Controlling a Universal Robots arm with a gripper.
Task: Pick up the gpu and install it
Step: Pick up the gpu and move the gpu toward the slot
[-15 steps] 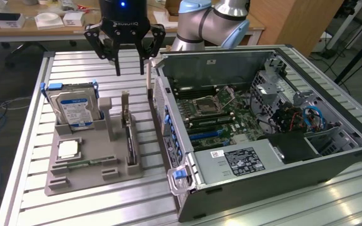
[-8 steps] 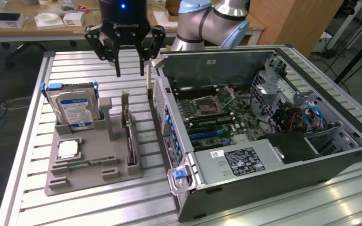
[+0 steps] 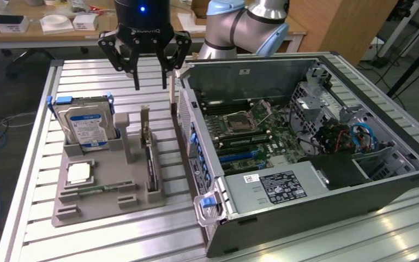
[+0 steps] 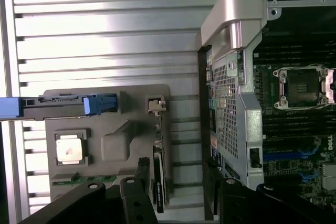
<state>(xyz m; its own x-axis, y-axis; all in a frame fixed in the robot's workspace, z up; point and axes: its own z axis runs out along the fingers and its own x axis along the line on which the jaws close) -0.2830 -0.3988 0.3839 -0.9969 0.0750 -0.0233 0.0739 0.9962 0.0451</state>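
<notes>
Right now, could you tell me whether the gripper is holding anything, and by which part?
Nothing is held: the gripper hangs open above the gpu, which stands on edge in the grey tray.

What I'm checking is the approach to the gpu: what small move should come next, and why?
Probably lower straight down. The gripper hangs open above the gpu, which stands on edge in the grey tray, untouched; in the wrist view the card lies between the fingers.

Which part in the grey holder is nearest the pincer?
The gpu: thin dark card on edge beside the case, below the open pincer; the hard drive stands farther off.
</notes>
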